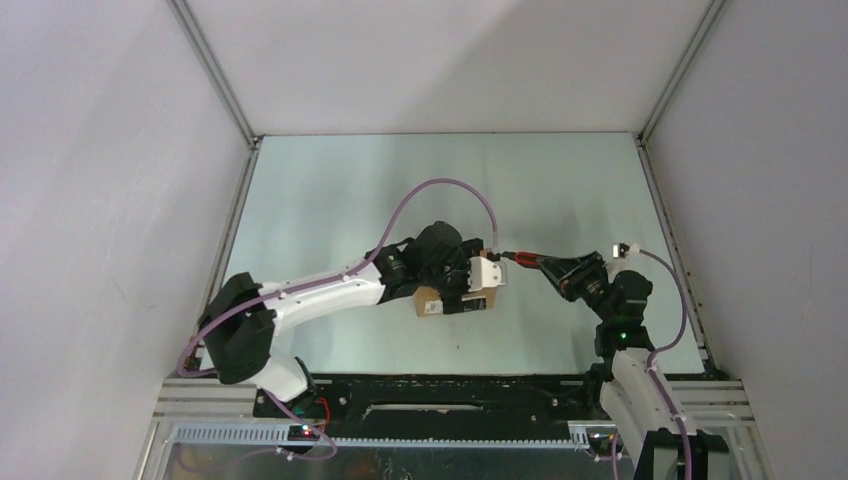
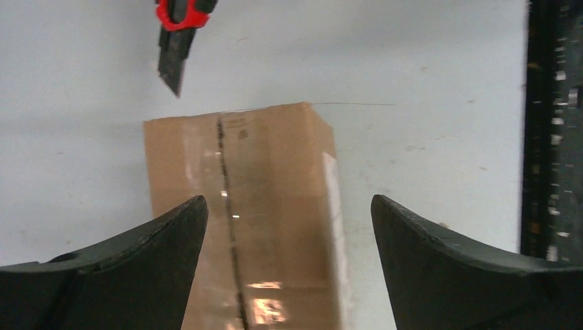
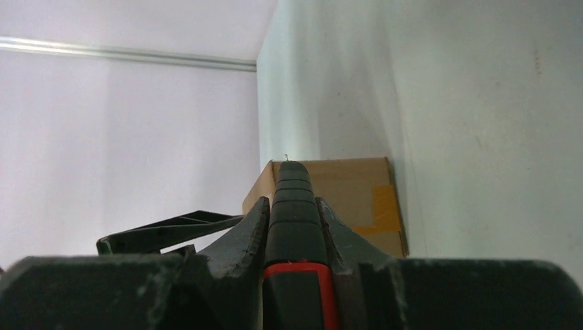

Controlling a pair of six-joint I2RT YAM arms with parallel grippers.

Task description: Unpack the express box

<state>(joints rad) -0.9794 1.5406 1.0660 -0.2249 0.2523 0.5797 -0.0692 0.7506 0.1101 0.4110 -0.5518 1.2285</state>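
Cardboard express box (image 2: 240,206): probably light, stiff, tape-slick; best held by side walls; left fingers (image 2: 137,261) open above it; right fingers (image 3: 237,237) clenching utility knife (image 3: 294,206).

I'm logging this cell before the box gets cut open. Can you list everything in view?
brown cardboard box with a taped seam: one, brown, on the table below the left arm's jaws.
red-and-black utility knife: one, red and black, in the right arm's jaws, tip near the box's end.
pale green table: one, pale green, beneath everything.
white enclosure walls: three, white, left, back and right.
lilac cables: two, lilac, one along each arm.
left arm: one, white and black, jaws open, above the box.
right arm: one, white and black, jaws shut on the knife.
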